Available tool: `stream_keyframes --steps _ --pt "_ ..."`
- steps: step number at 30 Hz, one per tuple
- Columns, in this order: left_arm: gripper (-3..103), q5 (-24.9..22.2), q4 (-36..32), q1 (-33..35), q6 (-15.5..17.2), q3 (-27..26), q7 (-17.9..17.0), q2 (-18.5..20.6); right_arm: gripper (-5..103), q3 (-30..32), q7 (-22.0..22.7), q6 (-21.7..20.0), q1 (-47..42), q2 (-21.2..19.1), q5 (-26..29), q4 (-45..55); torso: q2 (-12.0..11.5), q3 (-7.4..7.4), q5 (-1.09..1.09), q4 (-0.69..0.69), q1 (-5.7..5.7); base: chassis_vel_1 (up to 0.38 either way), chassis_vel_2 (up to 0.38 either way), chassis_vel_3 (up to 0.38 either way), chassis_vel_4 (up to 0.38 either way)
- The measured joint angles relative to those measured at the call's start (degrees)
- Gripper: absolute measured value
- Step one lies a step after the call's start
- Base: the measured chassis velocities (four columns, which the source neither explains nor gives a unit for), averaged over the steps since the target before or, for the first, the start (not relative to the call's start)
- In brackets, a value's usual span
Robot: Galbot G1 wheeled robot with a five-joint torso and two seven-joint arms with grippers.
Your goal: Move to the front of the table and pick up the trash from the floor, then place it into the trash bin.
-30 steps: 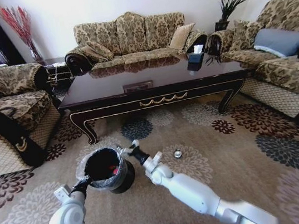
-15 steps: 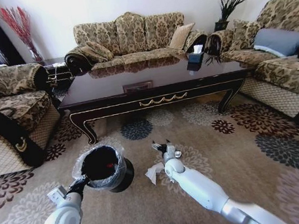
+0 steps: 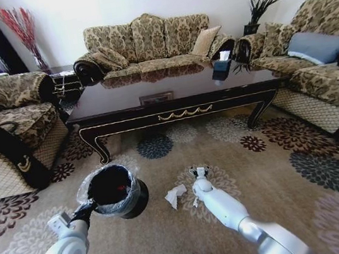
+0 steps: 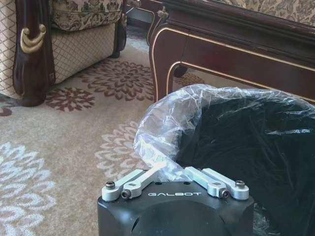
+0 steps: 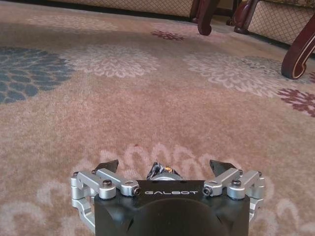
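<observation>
trash on the carpet, right gripper low over the shiny piece

trash lies on the floor (image 3: 269, 150) in front of the table (image 3: 173, 110): a crumpled white tissue (image 3: 175, 196) sits just beside the right arm, a tiny white scrap (image 3: 195, 202) lies close by it, and a small shiny round piece (image 5: 164, 172) sits between the tips of the right gripper (image 5: 166, 166), which is down at carpet level with its jaws spread wide to either side of the piece. the left gripper (image 4: 173, 173) is pressed together on the crinkly liner of the trash bin (image 3: 116, 191), holding the bin tilted off to the left of the litter.

to do this step well, the right gripper likely needs to settle until both tips brush the pile, keep the piece centred between them, then close slowly; a small round thing could roll or skid out if one tip touches first. the bin's mouth should stay turned upward.

the right wrist view shows the piece sitting between the open tips, which the head view hides behind the wrist. the head view alone lays out tissue, scrap, bin and table together. the left wrist view shows the pinch on the liner closely.
</observation>
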Motion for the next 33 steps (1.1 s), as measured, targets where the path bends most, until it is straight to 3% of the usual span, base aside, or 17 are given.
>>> stream_keyframes --steps 13,23,33 --pt "3 0.04 -0.71 0.87 0.00 -0.16 0.00 -0.10 100 5.89 -7.71 8.24 2.99 3.47 -7.83 -13.30 0.00 0.00 0.00 0.00 0.00 0.000 0.000 0.000 0.000" --pt "3 0.14 -2.34 2.15 0.00 -0.76 0.01 -0.14 100 9.40 -8.42 9.19 3.65 5.08 -14.08 -17.07 0.00 0.00 0.00 0.00 0.00 0.000 0.000 0.000 0.000" --pt "3 0.63 -3.26 3.15 -0.05 -0.68 0.03 -0.75 102 11.20 -8.63 9.37 3.55 5.62 -16.22 -18.53 0.00 0.00 0.00 0.00 0.00 0.000 0.000 0.000 0.000"
